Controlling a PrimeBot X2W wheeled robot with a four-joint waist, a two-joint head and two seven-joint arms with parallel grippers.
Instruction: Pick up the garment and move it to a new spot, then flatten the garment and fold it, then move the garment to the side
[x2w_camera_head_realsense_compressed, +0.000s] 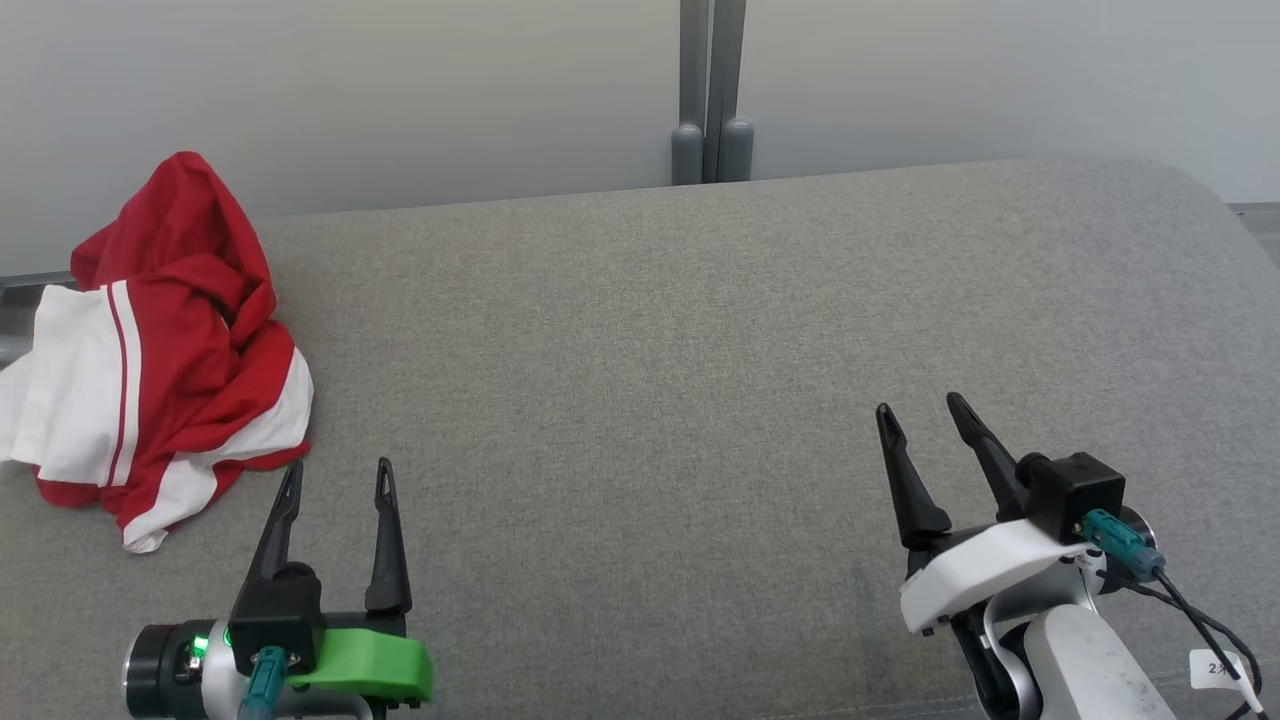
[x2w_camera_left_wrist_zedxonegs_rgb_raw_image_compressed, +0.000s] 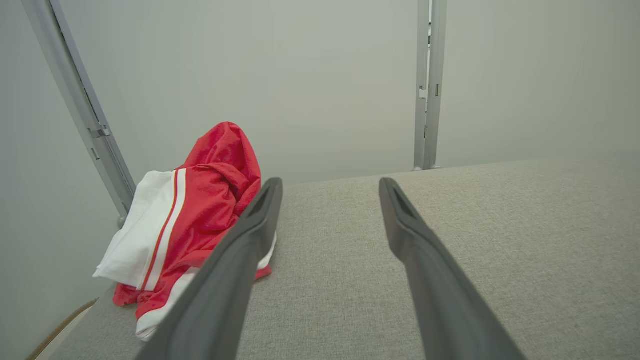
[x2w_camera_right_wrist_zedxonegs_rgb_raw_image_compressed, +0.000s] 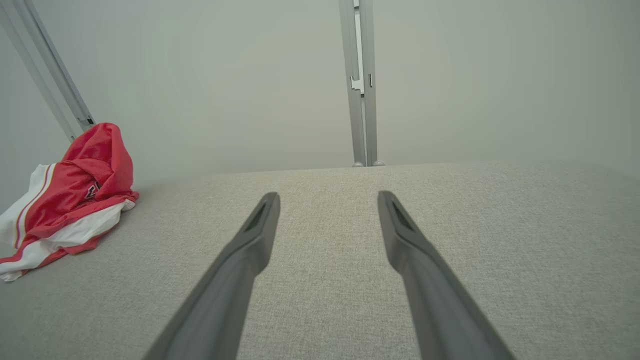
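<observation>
A crumpled red and white garment (x2w_camera_head_realsense_compressed: 160, 350) lies heaped at the far left of the grey fabric surface (x2w_camera_head_realsense_compressed: 700, 380), partly over the left edge. In the left wrist view the garment (x2w_camera_left_wrist_zedxonegs_rgb_raw_image_compressed: 195, 220) sits ahead and to the left, partly hidden by one finger. In the right wrist view the garment (x2w_camera_right_wrist_zedxonegs_rgb_raw_image_compressed: 70, 200) is far off to the left. My left gripper (x2w_camera_head_realsense_compressed: 338, 478) is open at the lower left, just right of the garment's near corner, holding nothing. My right gripper (x2w_camera_head_realsense_compressed: 920, 412) is open at the lower right, empty, well away from the garment.
A pale wall rises behind the surface, with a grey vertical post (x2w_camera_head_realsense_compressed: 712, 90) at the back middle and a slanted post (x2w_camera_left_wrist_zedxonegs_rgb_raw_image_compressed: 80, 105) at the back left. The surface's right end curves away at the far right corner (x2w_camera_head_realsense_compressed: 1190, 190).
</observation>
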